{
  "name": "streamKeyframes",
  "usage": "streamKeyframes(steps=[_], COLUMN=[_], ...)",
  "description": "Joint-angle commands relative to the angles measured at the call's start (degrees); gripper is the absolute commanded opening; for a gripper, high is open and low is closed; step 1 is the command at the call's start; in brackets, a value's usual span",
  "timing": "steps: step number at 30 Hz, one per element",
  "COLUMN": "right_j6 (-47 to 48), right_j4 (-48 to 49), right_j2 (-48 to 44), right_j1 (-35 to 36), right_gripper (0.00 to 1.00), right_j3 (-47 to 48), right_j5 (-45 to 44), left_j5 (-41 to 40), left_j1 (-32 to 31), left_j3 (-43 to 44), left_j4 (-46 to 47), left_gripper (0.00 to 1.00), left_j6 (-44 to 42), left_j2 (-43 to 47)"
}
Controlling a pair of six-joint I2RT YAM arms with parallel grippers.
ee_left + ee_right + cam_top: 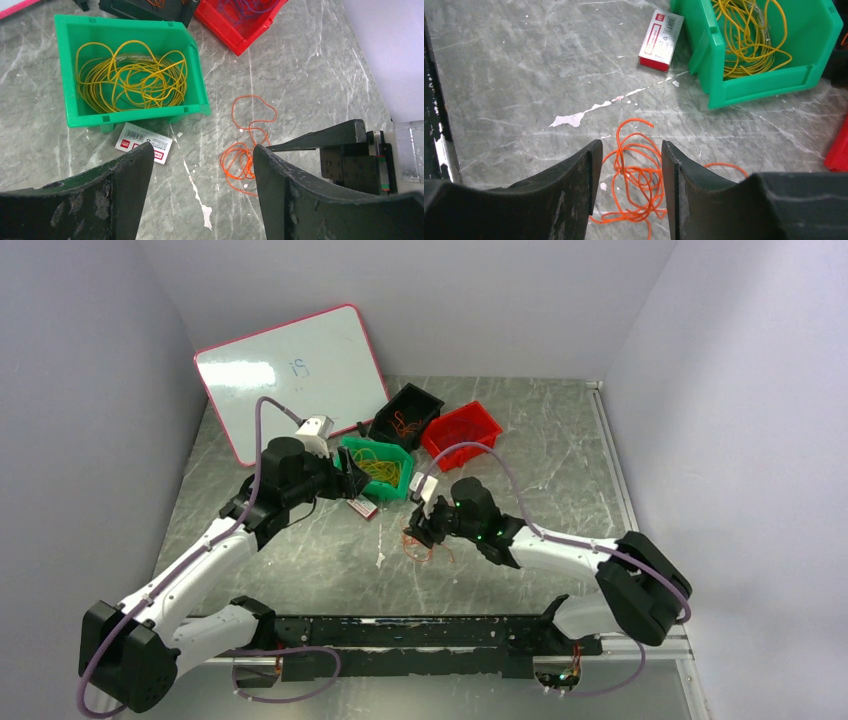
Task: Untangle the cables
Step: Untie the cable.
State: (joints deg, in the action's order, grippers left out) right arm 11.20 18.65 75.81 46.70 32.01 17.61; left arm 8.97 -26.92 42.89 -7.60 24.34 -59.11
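The orange cables [633, 176] lie as a small knotted clump of loops on the surface [514, 75], in front of the green bin [140, 116] and apart from it. This clump is the only loose wire we see outside a bin.

The yellow cables [130, 80] are coiled inside the green bin. The black bin [425, 397] holds a few orange loops, and the red bin [240, 42] holds thin purple loops.

Right gripper [630, 147]: low over the clump, fingers at a middling gap, straddling its upper loops. There is clear space on both sides and nothing is pinched.

Left gripper [202, 150]: hovers above the surface at the green bin's left edge, fingers wide, holding nothing.

Judgement: sorting looks mostly done. What is left is this orange clump: grasp it, tease the loops apart, and probably move them to the black bin.
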Motion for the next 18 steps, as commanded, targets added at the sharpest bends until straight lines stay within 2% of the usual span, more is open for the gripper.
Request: streamKeyframes(steps=[1, 8, 11, 14, 18], right_j6=[0.21, 0.63, 0.90, 0.82, -0.47], right_j4=[2.83, 1.84, 0.95, 0.51, 0.85], right_j2=[2.77, 4.90, 5.37, 5.57, 3.95], right_j1=[0.97, 1.62, 1.71, 1.77, 1.73], right_gripper=[0.49, 0.45, 0.39, 0.26, 0.00], right_j3=[2.75, 3.31, 3.62, 4.14, 4.80], right_j5=[0.97, -0.13, -1.62, -2.20, -3.46], left_j5=[-1.75, -2.14, -2.02, -1.93, -1.99], left_j1=[-0.20, -0.20, -0.23, -0.23, -0.20], left_j3=[0.36, -0.53, -0.86, -0.91, -0.78], left_j4=[-0.93, -0.81, -0.55, -0.45, -0.38], left_gripper=[0.77, 0.77, 0.77, 0.77, 0.77], left_j6=[-1.25, -0.97, -0.79, -0.82, -1.06], left_j2=[1.41, 2.23, 2.15, 1.94, 2.10])
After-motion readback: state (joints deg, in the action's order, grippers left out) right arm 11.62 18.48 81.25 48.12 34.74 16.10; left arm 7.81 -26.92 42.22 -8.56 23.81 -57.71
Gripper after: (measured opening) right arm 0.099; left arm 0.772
